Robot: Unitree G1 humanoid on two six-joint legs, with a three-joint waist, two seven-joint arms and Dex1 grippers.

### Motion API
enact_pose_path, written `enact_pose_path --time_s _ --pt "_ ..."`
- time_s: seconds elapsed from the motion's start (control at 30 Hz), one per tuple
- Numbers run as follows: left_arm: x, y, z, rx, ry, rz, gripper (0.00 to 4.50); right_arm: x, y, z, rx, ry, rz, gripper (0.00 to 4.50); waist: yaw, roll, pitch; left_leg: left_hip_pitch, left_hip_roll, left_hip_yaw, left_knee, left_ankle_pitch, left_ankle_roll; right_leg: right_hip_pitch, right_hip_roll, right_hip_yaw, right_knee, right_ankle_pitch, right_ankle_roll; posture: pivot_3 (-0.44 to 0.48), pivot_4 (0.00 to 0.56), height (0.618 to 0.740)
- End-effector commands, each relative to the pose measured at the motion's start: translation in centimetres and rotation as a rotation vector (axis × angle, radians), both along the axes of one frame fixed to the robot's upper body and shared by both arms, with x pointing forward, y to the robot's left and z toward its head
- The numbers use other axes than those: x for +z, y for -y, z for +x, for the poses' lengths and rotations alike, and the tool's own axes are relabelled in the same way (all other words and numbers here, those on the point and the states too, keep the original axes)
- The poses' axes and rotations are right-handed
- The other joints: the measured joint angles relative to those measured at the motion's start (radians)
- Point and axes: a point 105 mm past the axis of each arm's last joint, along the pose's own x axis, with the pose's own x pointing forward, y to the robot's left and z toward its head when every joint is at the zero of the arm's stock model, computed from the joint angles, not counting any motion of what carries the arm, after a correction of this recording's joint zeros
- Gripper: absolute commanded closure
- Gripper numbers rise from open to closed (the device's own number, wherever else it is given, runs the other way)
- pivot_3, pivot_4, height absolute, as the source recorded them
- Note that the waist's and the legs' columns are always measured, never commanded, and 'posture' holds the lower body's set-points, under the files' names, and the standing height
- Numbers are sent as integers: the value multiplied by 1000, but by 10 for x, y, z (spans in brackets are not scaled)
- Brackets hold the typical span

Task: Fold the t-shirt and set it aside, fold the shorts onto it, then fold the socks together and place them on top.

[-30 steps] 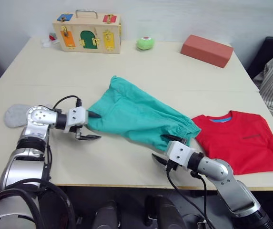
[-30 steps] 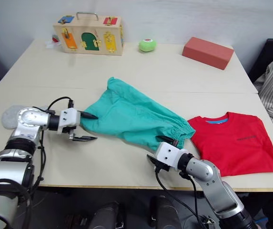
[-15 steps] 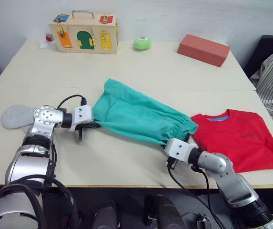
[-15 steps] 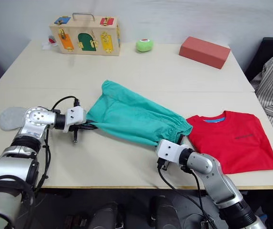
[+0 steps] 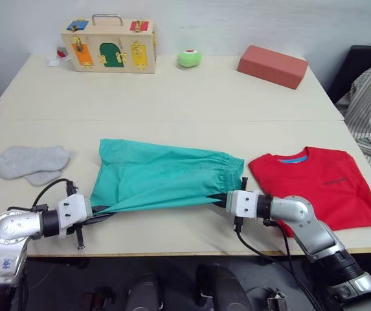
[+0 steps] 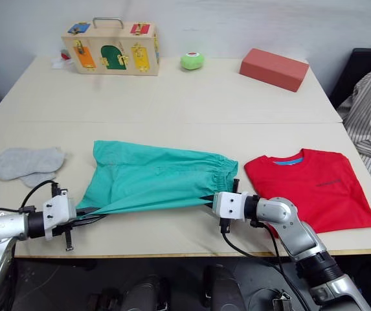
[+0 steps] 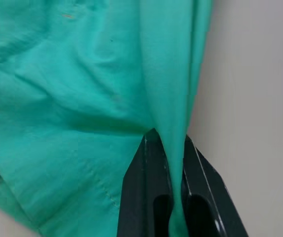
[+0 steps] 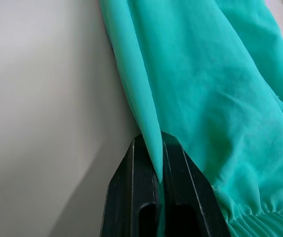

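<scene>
The teal shorts (image 5: 166,176) lie stretched across the near middle of the table, their front edge pulled taut between both grippers. My left gripper (image 5: 100,212) is shut on the shorts' near left corner, the cloth pinched between its black fingers (image 7: 148,197). At the near right corner my right gripper (image 5: 216,201) is shut on the shorts by the waistband, cloth clamped between its fingers (image 8: 143,197). The red t-shirt (image 5: 314,184) lies folded flat at the right, just beyond the right gripper. Two grey socks (image 5: 30,163) rest overlapping at the left.
At the table's far edge stand a wooden latch box (image 5: 109,48), a green ball (image 5: 188,58) and a red brick-like block (image 5: 272,66). A striped cloth (image 5: 370,110) hangs on a dark chair off the right side. A seam crosses the table (image 5: 172,97) behind the shorts.
Both grippers went from open to shut on the shorts' near corners, then the left one pulled outward and toward the front edge, drawing the bunched shorts out flat. The camera view shifted slightly.
</scene>
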Motion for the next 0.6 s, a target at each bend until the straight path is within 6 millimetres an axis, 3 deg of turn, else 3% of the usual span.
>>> enact_pose_path --time_s 0.03,0.13,0.2,0.33,0.53,0.57,0.6 --pt "6 -9 -10 94 31 -25 4477 -5 28 2 -68 -31 -16 4500 1 1 0 0 0 0 0 -1 0 0 0 0 0 0 0 0 150 740" --pt "4 -3 -16 81 -3 -86 4477 -5 30 -2 -76 -84 55 4500 1 1 0 -1 0 0 -1 -1 0 0 0 0 -1 0 -1 0 150 740" --pt "6 -2 -17 91 -3 -112 4012 -9 36 -6 -87 -120 60 4500 1 1 0 0 0 0 -1 -1 0 0 0 0 0 -1 -1 0 150 740" --pt "3 0 -34 89 -100 -167 2843 -4 46 -16 -68 -127 75 3482 0 2 0 0 0 0 -1 -2 1 0 0 0 -1 -1 -1 0 150 740" --pt "17 -5 -67 -2 -294 -240 1067 34 52 -67 40 -385 256 1482 4 3 0 0 1 0 -8 -2 1 0 2 -1 -7 -1 -1 0 150 740" --pt "23 -5 -67 -11 -309 -267 731 38 52 -72 46 -413 260 1449 6 3 0 1 1 0 -8 -2 1 0 2 -1 -7 -1 -1 0 150 740" --pt "32 -2 -64 -28 -316 -312 731 45 51 -74 45 -431 282 1449 9 4 0 1 1 0 -8 -2 1 0 2 -1 -7 -1 -1 0 150 740"
